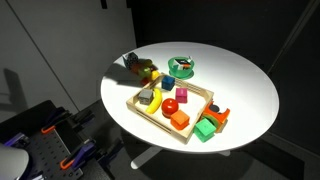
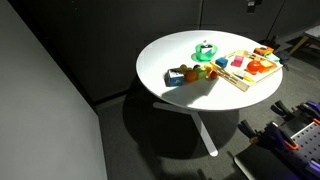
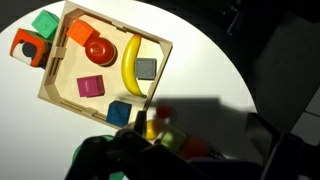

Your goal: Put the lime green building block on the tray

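Finding the lime green building block [image 2: 204, 72] comes first: small and yellow-green, down on the white table [image 2: 160, 55] in a little bunch of mostly round toys, just left of the tray [image 2: 232, 80] in both exterior views, and not on it yet. Likely the yellow-green bit low in the wrist view too, in the dark patch just outside the tray's rim, near the blue block [image 3: 120, 112]. The gripper [image 3: 185, 155] is open: dark shapes low in the wrist view, jaws wide apart. Looks like the reaching step. Go down slowly, right over the lime one, with jaws wide enough to slip past both sides. Mind the other toys crowded close around it; pinch only the lime block and try not to bump the rest. Do not mix it up with the bigger, darker green block [image 1: 205, 130] by the tray's near right corner, or with the round green dish [image 1: 182, 66]. Lift straight up, clear the low rim, then set down on bare wood, maybe just right of the pink block [image 3: 91, 87], away from the banana [image 3: 131, 62] and the red ball [image 3: 98, 48]. Let go gently.
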### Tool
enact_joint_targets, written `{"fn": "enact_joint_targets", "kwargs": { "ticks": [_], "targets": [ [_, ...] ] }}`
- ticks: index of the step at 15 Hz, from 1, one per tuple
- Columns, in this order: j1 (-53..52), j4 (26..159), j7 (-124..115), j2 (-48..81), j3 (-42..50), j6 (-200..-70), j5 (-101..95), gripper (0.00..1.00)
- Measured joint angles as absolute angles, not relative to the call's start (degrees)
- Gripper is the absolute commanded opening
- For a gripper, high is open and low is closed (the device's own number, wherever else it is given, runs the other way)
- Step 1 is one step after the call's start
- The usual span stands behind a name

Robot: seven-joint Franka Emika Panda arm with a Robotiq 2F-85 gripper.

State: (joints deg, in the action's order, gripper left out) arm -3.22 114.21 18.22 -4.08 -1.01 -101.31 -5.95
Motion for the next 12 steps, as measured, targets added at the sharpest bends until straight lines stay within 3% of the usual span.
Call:
{"fn": "enact_joint_targets", "kwargs": {
  "ticks": [12],
  "targets": [
    [-4.9, 108.4, 11.5, 9.0, -4.0, -110.3, -4.8, 1.0]
  ]
}}
